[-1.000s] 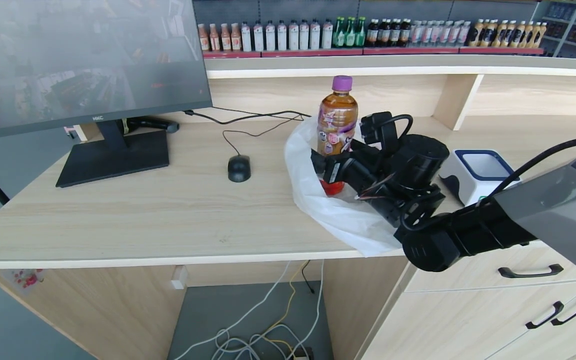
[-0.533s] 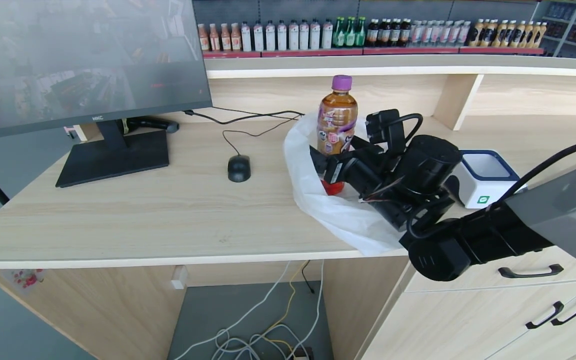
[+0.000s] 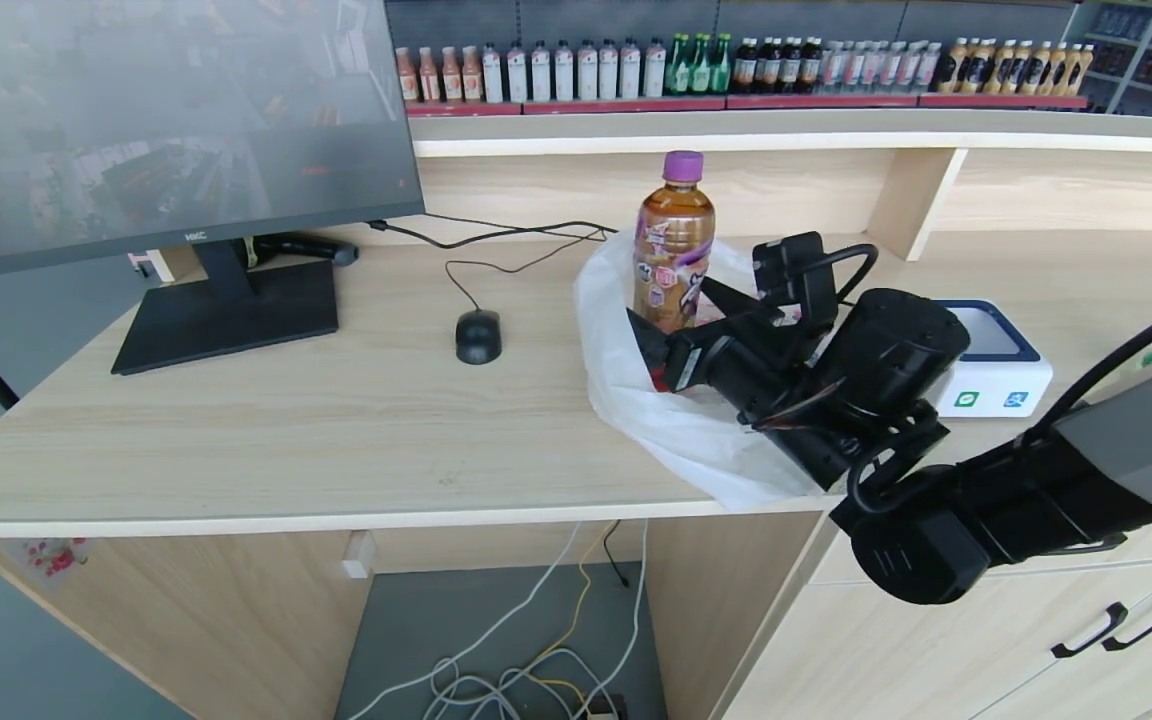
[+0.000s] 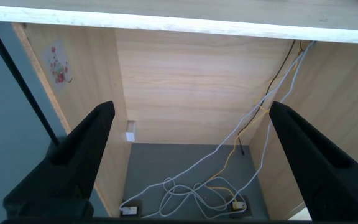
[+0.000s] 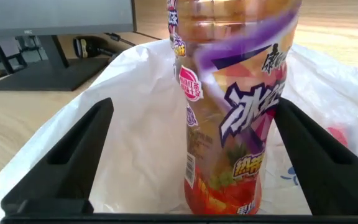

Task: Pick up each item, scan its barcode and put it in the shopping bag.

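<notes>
This is a shop, seen from behind its checkout counter (image 3: 336, 420). Along the back wall runs a shelf (image 3: 616, 104) with red price strips, lined with rows of bottled drinks (image 3: 576, 70), and more stocked racks stand at the far right. The light wooden counter carries a till monitor (image 3: 166, 120), a mouse (image 3: 478, 336), a box-shaped barcode scanner (image 3: 986, 365) and a white plastic shopping bag (image 3: 681, 440), with drawers (image 3: 1036, 620) beneath.

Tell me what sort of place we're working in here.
Most likely a shop checkout counter: rows of bottled drinks line the shelves behind, a barcode scanner sits on the wooden counter, and a white shopping bag holds a drink bottle.
</notes>
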Tool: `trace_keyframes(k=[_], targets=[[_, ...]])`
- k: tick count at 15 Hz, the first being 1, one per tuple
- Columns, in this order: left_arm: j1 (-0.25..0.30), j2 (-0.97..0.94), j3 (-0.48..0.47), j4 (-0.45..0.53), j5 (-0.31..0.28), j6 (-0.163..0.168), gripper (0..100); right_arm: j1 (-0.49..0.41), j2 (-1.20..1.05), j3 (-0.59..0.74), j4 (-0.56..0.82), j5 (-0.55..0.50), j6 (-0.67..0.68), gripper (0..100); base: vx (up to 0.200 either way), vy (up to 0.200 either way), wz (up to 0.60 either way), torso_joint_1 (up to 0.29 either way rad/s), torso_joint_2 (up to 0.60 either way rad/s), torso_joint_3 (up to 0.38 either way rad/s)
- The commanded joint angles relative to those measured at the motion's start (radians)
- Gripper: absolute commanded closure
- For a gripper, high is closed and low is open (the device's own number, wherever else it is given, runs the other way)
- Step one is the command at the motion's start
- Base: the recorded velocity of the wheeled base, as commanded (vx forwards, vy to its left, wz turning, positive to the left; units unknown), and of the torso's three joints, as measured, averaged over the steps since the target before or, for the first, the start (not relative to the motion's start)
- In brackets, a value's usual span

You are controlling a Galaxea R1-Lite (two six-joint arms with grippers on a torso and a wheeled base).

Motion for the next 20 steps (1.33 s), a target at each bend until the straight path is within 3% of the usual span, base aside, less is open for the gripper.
trace_keyframes(k=[1, 6, 10, 20], targets=[[0.000, 0.000, 0.001, 0.000, 0.000, -0.001, 0, 0.001, -0.043, 0.064, -0.030, 0.014, -0.003, 0, 0.000, 0.000, 0.00, 0.000, 0.00, 0.000], [0.000, 0.000, 0.000, 0.000, 0.000, 0.001, 0, -0.023, -0.057, 0.255, -0.208, 0.020, -0.007, 0, 0.000, 0.000, 0.00, 0.000, 0.00, 0.000], [0.000, 0.000, 0.001, 0.000, 0.000, -0.001, 0, -0.019, -0.123, 0.304, -0.211, 0.021, -0.010, 0, 0.000, 0.000, 0.00, 0.000, 0.00, 0.000], [0.000, 0.000, 0.001, 0.000, 0.000, 0.001, 0, 0.011, -0.343, 0.617, -0.215, 0.020, -0.006, 0, 0.000, 0.000, 0.00, 0.000, 0.00, 0.000]])
